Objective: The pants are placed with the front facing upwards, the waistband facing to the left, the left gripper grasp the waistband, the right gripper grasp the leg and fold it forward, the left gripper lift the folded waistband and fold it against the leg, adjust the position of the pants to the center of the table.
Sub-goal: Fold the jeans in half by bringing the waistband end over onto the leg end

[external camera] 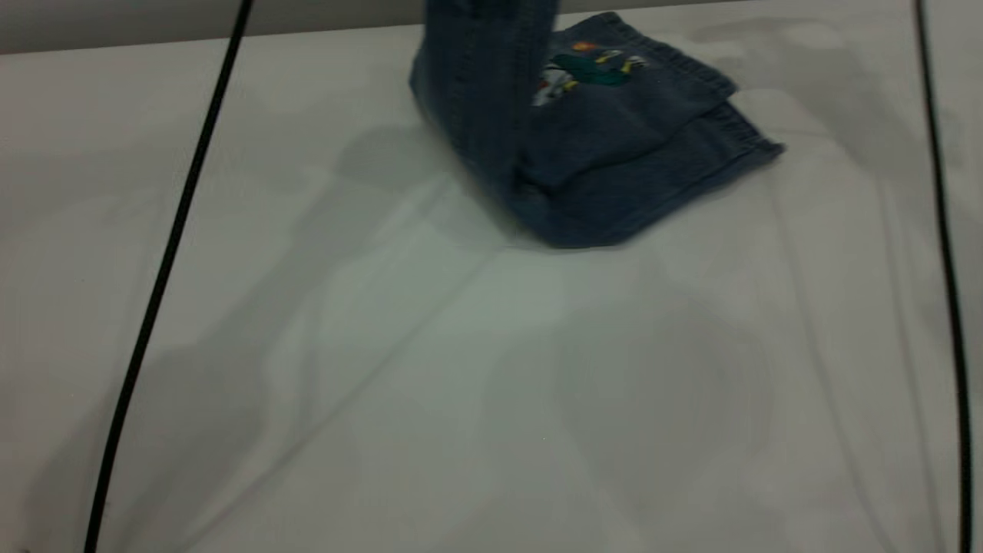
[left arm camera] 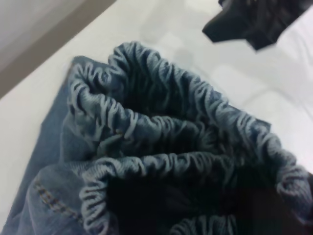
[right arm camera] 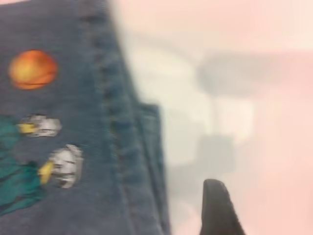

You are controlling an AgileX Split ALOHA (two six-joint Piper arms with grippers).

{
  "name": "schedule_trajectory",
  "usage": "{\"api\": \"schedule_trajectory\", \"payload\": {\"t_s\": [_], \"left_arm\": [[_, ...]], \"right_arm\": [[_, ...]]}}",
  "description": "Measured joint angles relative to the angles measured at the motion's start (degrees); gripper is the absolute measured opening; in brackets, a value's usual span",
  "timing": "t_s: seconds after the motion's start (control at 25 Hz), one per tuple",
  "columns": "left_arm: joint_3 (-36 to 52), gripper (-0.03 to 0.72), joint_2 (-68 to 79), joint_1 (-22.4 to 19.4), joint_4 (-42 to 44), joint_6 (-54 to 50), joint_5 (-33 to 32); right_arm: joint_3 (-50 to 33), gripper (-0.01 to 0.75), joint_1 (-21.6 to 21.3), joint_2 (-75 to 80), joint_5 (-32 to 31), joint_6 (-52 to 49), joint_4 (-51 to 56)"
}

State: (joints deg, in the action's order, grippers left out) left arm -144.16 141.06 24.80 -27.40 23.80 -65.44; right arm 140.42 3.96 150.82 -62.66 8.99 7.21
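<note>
The pants (external camera: pixel 614 146) lie at the table's (external camera: pixel 430 369) far edge, a bird patch (external camera: pixel 591 69) on the flat folded leg part. Their left part rises as a blue denim panel (external camera: pixel 480 84) out of the exterior view's top. In the left wrist view the gathered waistband (left arm camera: pixel 161 127) is bunched right against my left gripper (left arm camera: pixel 244 205), which is shut on it and mostly hidden in dark folds. My right gripper (right arm camera: pixel 217 208) hovers shut over bare table beside the leg hem (right arm camera: pixel 146 161), holding nothing. It also shows as a black shape (left arm camera: pixel 254 22) beyond the waistband.
Two black cables cross the table, one at the left (external camera: pixel 165 269) and one at the right (external camera: pixel 948 276). A grey wall strip (external camera: pixel 115 23) runs behind the table's far edge. Neither arm shows in the exterior view.
</note>
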Motion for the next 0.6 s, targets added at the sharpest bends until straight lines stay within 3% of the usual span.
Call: {"api": "schedule_trajectory", "payload": {"t_s": [0.2, 0.6], "left_arm": [[0.00, 0.131, 3.82, 0.55, -1.74, 0.36, 2.18], [0.06, 0.152, 10.83, 5.76, -4.28, 9.34, 16.54]], "right_arm": [[0.00, 0.344, -3.92, 0.00, -1.54, -0.58, 0.00], [0.00, 0.344, -3.93, 0.00, -1.74, -0.44, 0.24]]}}
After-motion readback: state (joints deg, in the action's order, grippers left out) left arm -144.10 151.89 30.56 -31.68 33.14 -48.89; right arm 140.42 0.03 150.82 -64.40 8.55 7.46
